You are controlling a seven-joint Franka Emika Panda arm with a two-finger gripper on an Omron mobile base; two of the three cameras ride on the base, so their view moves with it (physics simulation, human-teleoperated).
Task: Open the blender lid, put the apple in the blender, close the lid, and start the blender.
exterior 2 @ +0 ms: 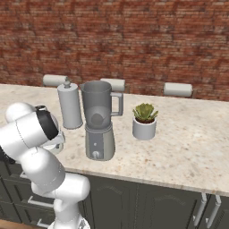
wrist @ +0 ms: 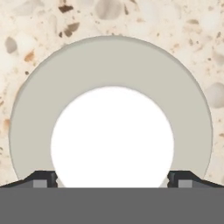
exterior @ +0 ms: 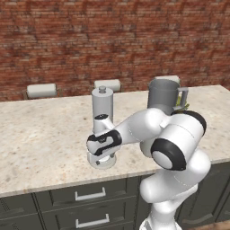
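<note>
The blender lid (wrist: 109,70), a flat grey disc with a white centre cap, lies flat on the counter near its front edge, and shows again as the blender lid (exterior: 102,162). My gripper (wrist: 112,179) hangs straight over it, open, one fingertip at each side of the white cap. The blender (exterior 2: 99,125) stands further right on the counter, its jar top uncovered. I see the apple dimly through the jar; it is at the bottom inside.
A tall grey canister (exterior: 102,108) with a knob top stands just behind the lid. A small potted succulent (exterior 2: 144,120) sits right of the blender. The counter's front edge (exterior: 67,182) runs close to the lid, with drawers below.
</note>
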